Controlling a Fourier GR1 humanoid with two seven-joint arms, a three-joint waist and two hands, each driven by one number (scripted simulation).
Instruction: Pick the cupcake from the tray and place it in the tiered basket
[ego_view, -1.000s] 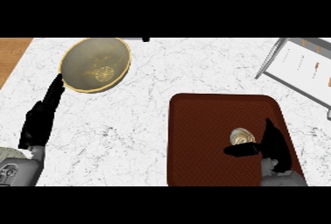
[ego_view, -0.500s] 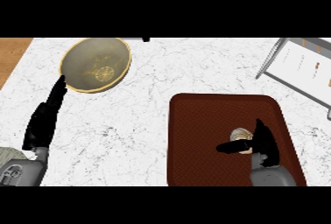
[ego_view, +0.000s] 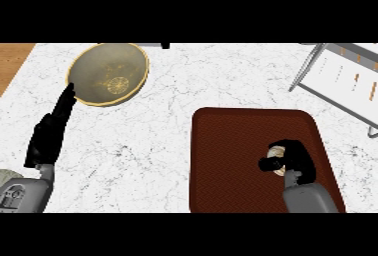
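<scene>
Because the cupcake (ego_view: 279, 159) must leave the tray (ego_view: 229, 150), my right hand (ego_view: 294, 161) curls around it; my left hand (ego_view: 50, 131) rests, fingers straight.

One tray (ego_view: 236, 150), one cupcake (ego_view: 277, 150), one bowl (ego_view: 108, 74)

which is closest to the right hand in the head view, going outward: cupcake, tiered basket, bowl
1. cupcake, under the right hand on the tray, fingers curled over it.
2. tiered basket, at the upper right edge.
3. bowl, far upper left.
</scene>
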